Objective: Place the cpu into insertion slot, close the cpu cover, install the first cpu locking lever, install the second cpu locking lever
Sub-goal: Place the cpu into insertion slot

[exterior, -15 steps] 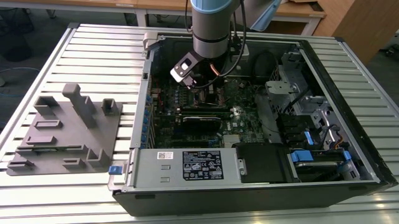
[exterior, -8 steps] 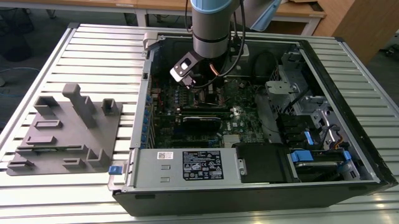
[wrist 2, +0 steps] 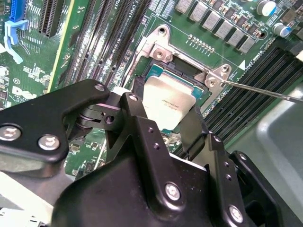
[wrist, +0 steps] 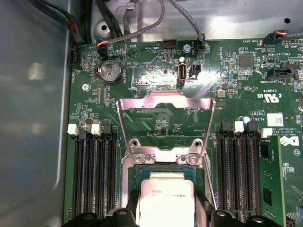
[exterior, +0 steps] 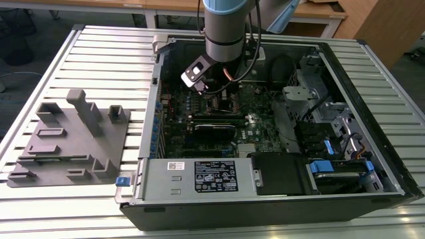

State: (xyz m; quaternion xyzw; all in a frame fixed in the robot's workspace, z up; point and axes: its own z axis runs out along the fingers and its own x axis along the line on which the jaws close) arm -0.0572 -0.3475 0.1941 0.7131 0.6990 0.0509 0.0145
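Observation:
The cpu [wrist: 165, 196] is a flat silver square, seen between my gripper's [wrist: 165, 216] black fingers [wrist: 128, 215] in both wrist views. The gripper [wrist 2: 166, 124] is shut on the cpu [wrist 2: 168, 99] and holds it at the insertion slot [wrist: 163, 171], just over or in its dark opening; I cannot tell which. The slot's shiny metal rim [wrist 2: 158, 49] frames the chip. The cpu cover [wrist: 165, 100] stands open, swung back from the slot. A thin locking lever [wrist 2: 265, 90] sticks out to one side. In the exterior view, my gripper [exterior: 214, 95] reaches down into the open computer case.
Black memory slots [wrist: 94, 175] run along both sides of the socket on the green motherboard [wrist: 156, 75]. The case walls [exterior: 371, 114], drive bays and a power supply [exterior: 192, 177] hem in the arm. A grey fixture block [exterior: 66, 139] lies on the slatted table at the exterior view's left.

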